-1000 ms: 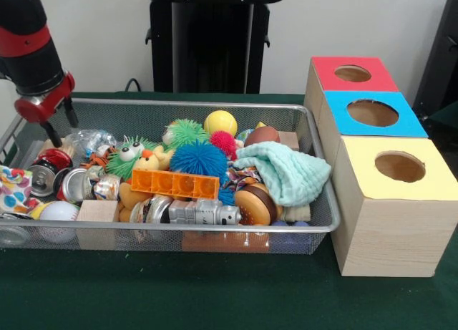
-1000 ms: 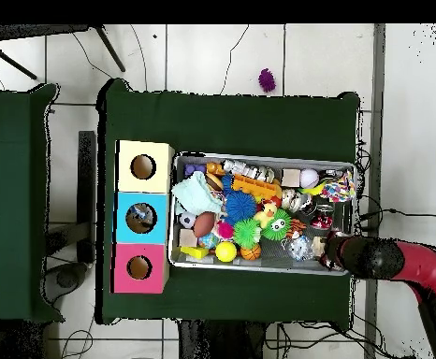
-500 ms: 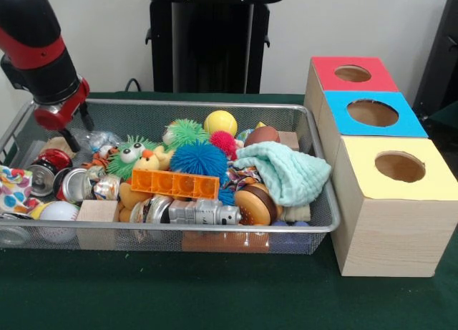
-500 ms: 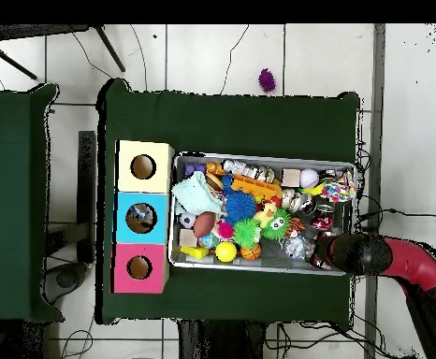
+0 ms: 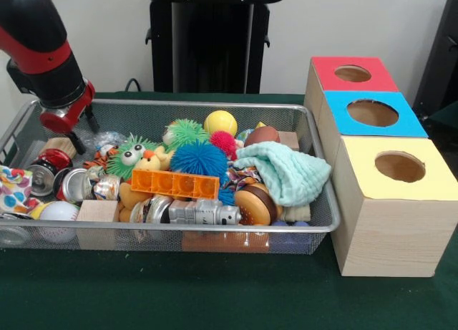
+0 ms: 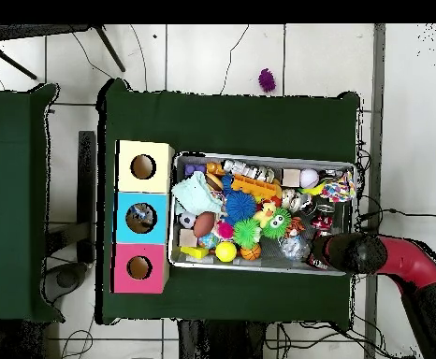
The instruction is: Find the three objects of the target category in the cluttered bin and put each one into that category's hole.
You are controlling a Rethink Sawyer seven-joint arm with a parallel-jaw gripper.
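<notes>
A wire mesh bin [image 5: 215,104] holds a heap of toys: a yellow ball [image 5: 220,122], a blue spiky ball [image 5: 199,159], a green spiky ball [image 5: 187,132], a teal cloth [image 5: 283,172], an orange block [image 5: 175,183], a burger toy [image 5: 255,205], metal cans [image 5: 74,185] and a baseball [image 5: 59,211]. My gripper [image 5: 82,131] hangs open in the bin's far left corner in the front view, down between a wooden block [image 5: 61,145] and crinkled plastic [image 5: 107,139], holding nothing. The overhead view shows the gripper [image 6: 323,251] inside the bin [image 6: 259,156] at its right end.
Three wooden boxes with round holes stand beside the bin: red-topped [image 5: 352,74], blue-topped [image 5: 372,113] and yellow-topped [image 5: 399,167]. The blue box [image 6: 142,217] has something inside its hole in the overhead view. A purple spiky ball [image 6: 267,79] lies on the floor beyond the table.
The gripper has shifted to the right in the front view and dipped slightly into the bin's corner. The toys have hardly moved.
</notes>
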